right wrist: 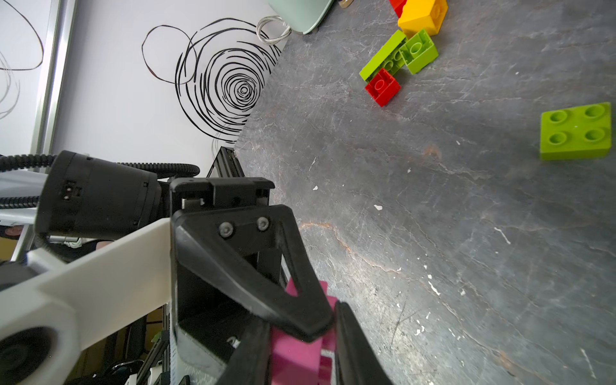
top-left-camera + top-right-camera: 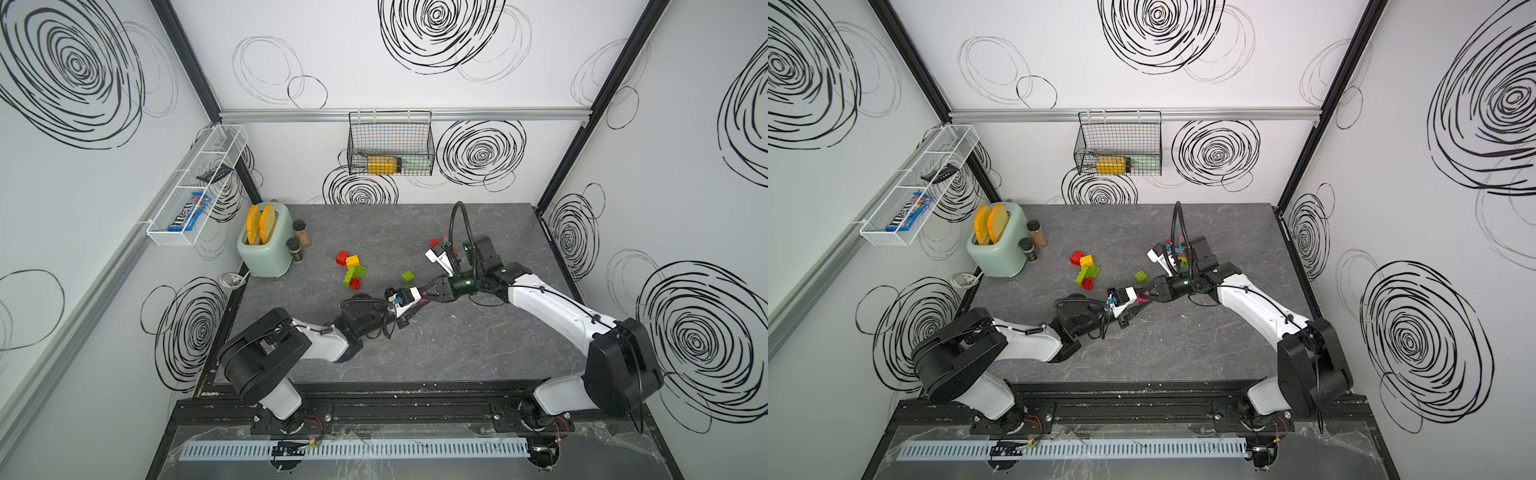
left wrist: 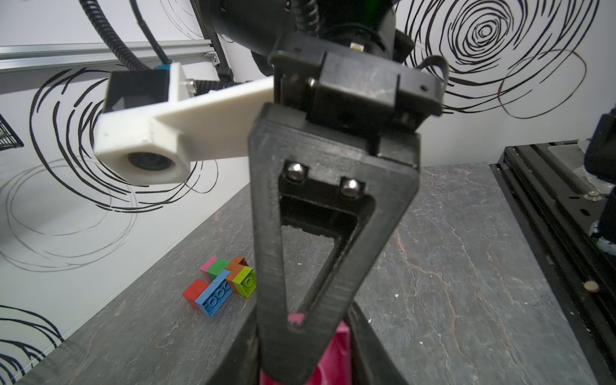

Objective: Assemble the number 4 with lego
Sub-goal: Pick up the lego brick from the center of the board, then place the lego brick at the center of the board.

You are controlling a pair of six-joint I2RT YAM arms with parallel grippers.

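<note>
We've got bare table (image 2: 436,349) wide open along the near side. Further in, the loose brick pile (image 2: 352,270) and lone lime brick (image 2: 408,276) clutter the middle; toaster (image 2: 266,245) and spice jars (image 2: 300,237) block the far-left corner.

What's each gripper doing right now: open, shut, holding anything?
Left gripper: closed on the pink brick.
Right gripper: closed on the same pink brick, from the opposite side.
</note>
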